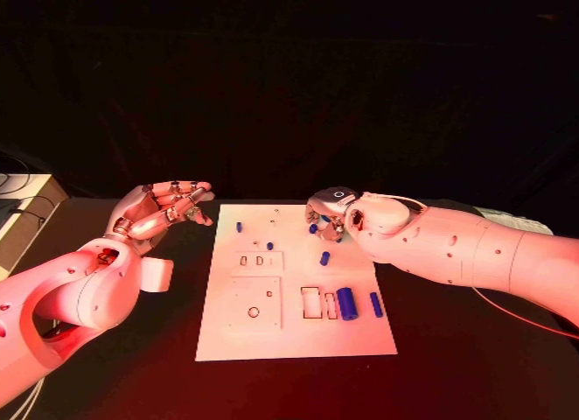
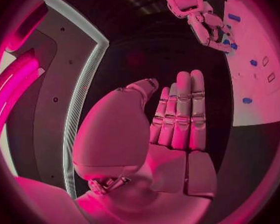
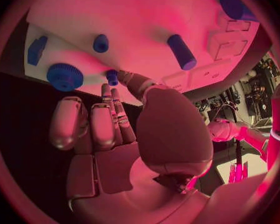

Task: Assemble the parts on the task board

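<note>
Left hand point(image 1: 163, 208): centre-left of head view, off task board, above black table point(image 1: 466, 367); fingers apart, nothing held. Left wrist view: fingers point(image 2: 184, 109) straight, side by side, palm bare.

Task board point(image 1: 296, 337): frame centre. Recesses at mid-board; dark-outlined slots lower right, large blue cylinder point(image 1: 346, 303) and slim blue pin point(image 1: 375, 304) beside them. Small blue parts point(image 1: 325, 257) scattered across upper half.

Right hand point(image 1: 330, 214): at board's upper right corner. Right wrist view: thumb and finger at small blue peg point(image 3: 112, 76); blue gear point(image 3: 65, 76) and blue cylinder point(image 3: 181, 51) near. No legible writing.
</note>
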### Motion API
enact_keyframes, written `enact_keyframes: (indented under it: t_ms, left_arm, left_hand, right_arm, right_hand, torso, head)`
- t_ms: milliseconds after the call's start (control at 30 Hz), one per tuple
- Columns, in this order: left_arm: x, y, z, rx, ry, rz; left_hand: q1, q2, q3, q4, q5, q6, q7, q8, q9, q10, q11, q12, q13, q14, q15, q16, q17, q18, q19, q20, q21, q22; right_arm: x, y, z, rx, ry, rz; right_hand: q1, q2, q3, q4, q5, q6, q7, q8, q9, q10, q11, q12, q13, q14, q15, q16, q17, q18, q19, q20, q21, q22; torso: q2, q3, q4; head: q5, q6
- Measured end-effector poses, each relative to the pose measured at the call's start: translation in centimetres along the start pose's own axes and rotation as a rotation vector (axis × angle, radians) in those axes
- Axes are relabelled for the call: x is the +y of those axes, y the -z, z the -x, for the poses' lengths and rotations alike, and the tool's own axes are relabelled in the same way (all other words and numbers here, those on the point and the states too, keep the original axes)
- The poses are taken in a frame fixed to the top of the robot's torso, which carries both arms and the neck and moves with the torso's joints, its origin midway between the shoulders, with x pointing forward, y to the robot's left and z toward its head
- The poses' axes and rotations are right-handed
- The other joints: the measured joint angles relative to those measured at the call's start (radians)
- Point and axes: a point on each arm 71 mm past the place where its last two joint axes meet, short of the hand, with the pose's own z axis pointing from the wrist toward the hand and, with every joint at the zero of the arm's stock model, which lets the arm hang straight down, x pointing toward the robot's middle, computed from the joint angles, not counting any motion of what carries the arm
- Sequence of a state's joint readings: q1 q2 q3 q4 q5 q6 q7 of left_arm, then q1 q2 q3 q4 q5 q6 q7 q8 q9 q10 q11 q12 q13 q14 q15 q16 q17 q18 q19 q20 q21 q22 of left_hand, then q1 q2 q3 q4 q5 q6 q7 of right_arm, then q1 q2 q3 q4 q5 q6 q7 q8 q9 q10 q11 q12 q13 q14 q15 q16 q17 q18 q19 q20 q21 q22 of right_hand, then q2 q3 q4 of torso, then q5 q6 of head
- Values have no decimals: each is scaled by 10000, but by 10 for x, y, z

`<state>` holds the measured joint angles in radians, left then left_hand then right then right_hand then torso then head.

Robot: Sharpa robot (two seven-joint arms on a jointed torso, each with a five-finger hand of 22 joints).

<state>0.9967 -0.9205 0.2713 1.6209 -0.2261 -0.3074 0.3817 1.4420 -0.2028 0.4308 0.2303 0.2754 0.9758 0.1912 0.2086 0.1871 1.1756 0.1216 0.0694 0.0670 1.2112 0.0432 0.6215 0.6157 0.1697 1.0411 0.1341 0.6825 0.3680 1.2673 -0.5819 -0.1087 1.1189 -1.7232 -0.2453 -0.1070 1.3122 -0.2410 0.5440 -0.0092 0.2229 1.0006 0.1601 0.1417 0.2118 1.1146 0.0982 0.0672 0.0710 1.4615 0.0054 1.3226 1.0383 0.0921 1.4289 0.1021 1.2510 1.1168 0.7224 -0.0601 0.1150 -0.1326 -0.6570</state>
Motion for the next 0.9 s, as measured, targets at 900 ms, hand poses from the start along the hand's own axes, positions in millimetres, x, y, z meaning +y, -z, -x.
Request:
enact_keyframes:
  t_ms: [900]
  left_arm:
    - [-1,0,2,-16,-44,25]
  left_hand:
    - [0,0,1,-1,1,0,0,0,7,-34,35,-13,-1,-35,35,39,31,0,-35,35,39,46]
  right_arm:
    - [0,-2,2,-41,-67,-52]
  right_hand:
    - [76,369,648,367,-467,372,-10,246,299,541,-67,-1,-6,0,0,234,-18,0,-1,0,135,202]
  torso:
    - [160,-35,47]
  head:
    - [-45,13]
